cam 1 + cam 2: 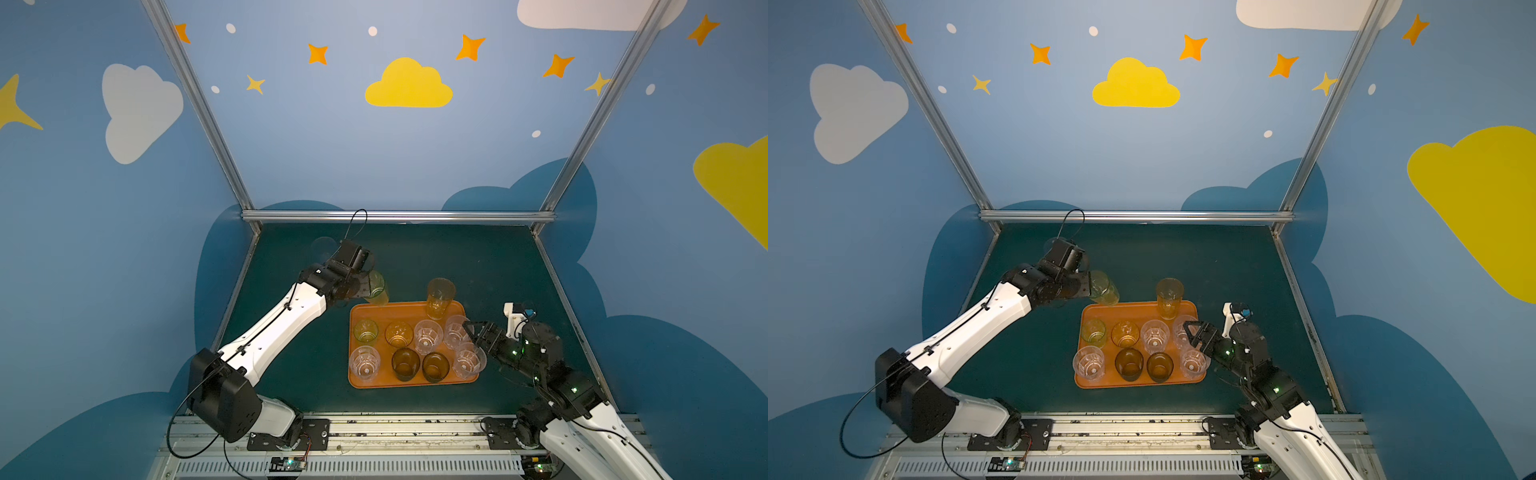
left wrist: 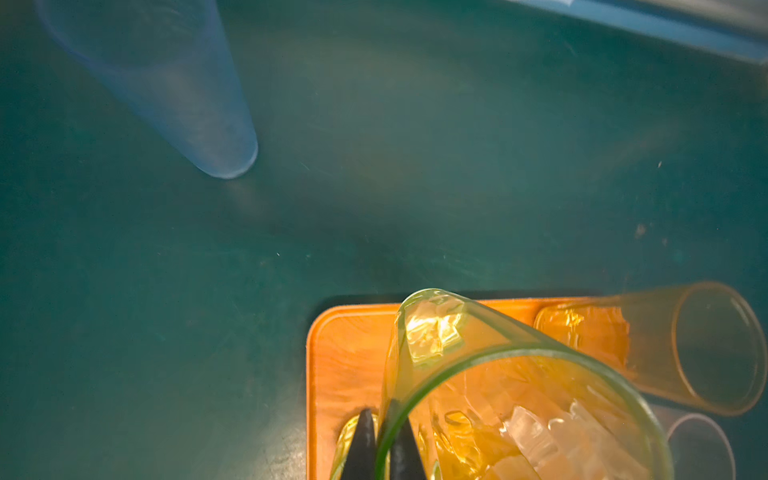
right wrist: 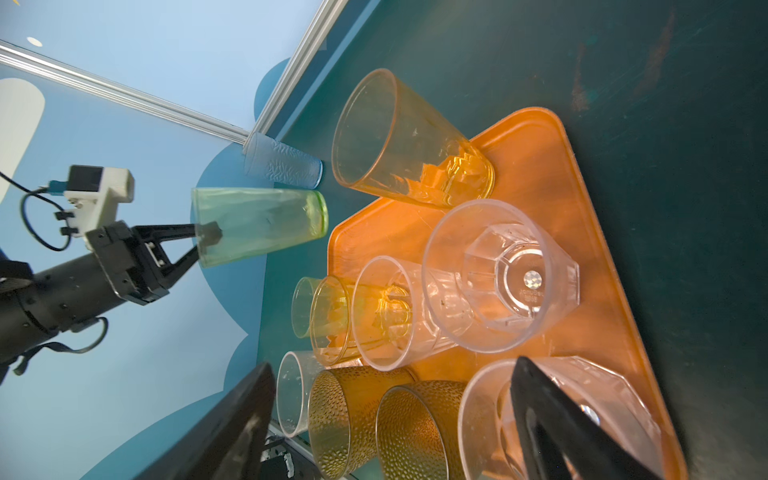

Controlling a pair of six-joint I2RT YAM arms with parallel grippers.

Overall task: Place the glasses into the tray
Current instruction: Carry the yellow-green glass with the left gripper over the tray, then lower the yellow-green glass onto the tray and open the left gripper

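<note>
we see rail [image 1: 395, 428] nearest, then green mat [image 1: 291, 374] with the tray [image 1: 399, 311], nine glasses [image 1: 405, 363] upright in it. right gripper [image 1: 471, 334] splayed, empty, over its right side. left gripper [image 3: 208, 239] pinches a tilted green glass [image 3: 266, 224] at the far-left corner. clear glass [image 1: 324, 247] on mat behind; blue cloud wall [image 1: 374, 158] last.

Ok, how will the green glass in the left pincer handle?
Probably light and stiff: the green glass hangs from the left pincer by one wall near its rim, unbent. That smooth wall could slip or swivel. Tall with a narrower base, it may tip on the tray.
</note>
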